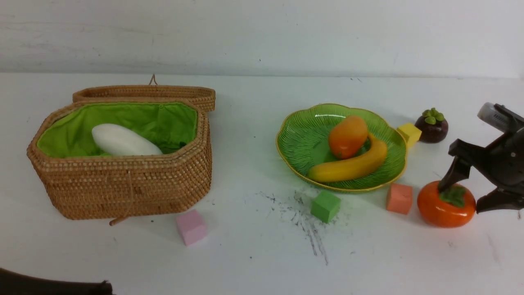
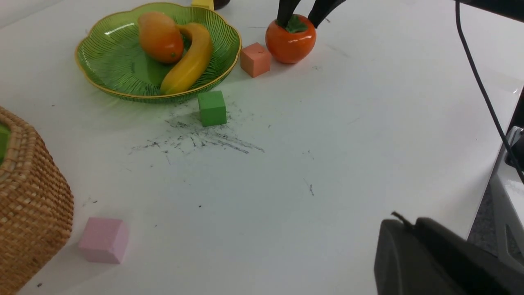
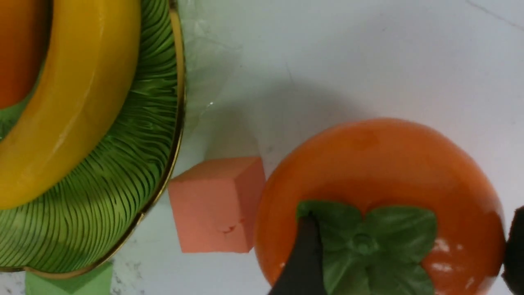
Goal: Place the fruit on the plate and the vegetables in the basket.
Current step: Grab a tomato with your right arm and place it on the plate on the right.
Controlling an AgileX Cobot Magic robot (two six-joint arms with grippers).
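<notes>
The green plate (image 1: 303, 139) holds a mango (image 1: 348, 135) and a banana (image 1: 352, 166). A persimmon (image 1: 438, 211) sits on the table to the plate's right, and a mangosteen (image 1: 431, 127) lies further back. My right gripper (image 1: 462, 196) stands open over the persimmon (image 3: 380, 164): one fingertip (image 3: 305, 254) rests by the green calyx, the other is off the fruit's side. The open basket (image 1: 123, 188) on the left contains a white radish (image 1: 123, 141). My left gripper (image 2: 403, 223) is shut and empty, high at the near left.
Foam cubes lie around: pink (image 1: 191, 226) before the basket, green (image 1: 325, 206) and orange (image 1: 399, 198) at the plate's front rim, yellow (image 1: 409, 134) at its right rim. The orange cube (image 3: 213, 205) is close beside the persimmon. The basket lid (image 1: 143, 92) lies folded back.
</notes>
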